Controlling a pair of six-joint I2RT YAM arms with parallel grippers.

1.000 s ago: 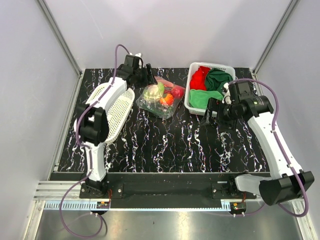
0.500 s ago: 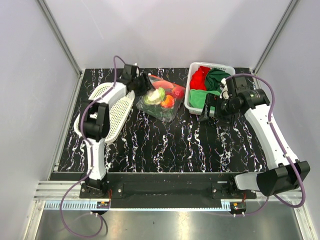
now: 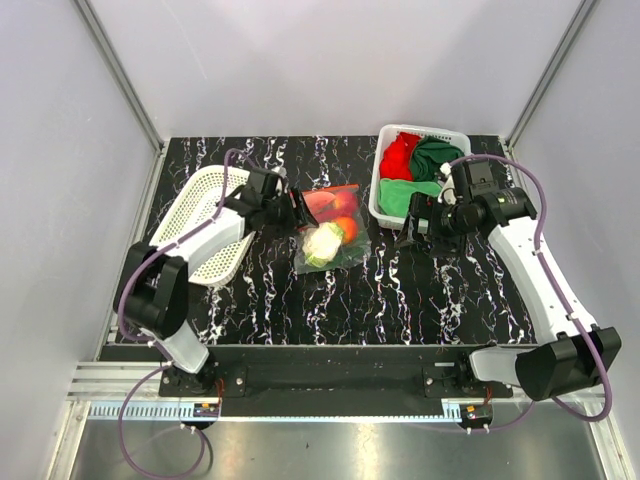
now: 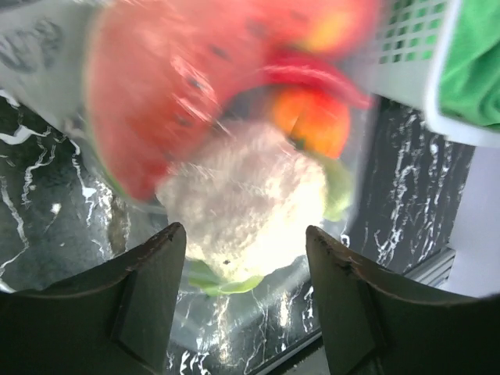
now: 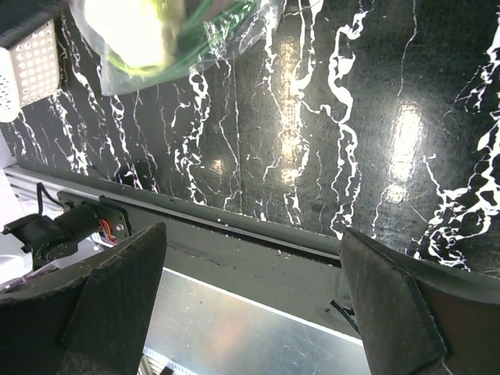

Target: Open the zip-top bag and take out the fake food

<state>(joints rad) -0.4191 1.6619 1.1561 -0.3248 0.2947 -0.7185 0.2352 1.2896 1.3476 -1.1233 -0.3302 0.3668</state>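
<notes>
Where the white mesh basket [image 3: 205, 225] lies at the left of the table [image 3: 400, 290], the left gripper [image 3: 291, 208] reaches past its right rim to the zip-top bag [image 3: 332, 232], which is mid-table. In the wrist view its fingers [image 4: 148, 297] are part-spread with crinkly plastic running between them. No firm pinch is visible, so it reads as unclamped.

The fake food [image 4: 242, 195] is all inside: watermelon slice, pale cabbage, orange piece. The red strip [image 3: 335, 189] sits on the far edge and looks sealed.

The right gripper [image 3: 413, 228] hovers just right of the bag, by the near corner of the cloth basket [image 3: 378, 202], jaws wide, empty.

The likely step is getting hold of the mouth. The left should pinch one plastic lip just under the strip, clear of the food bulge. The right should cross over for the opposite lip. Pull apart low over the table so nothing spills.
</notes>
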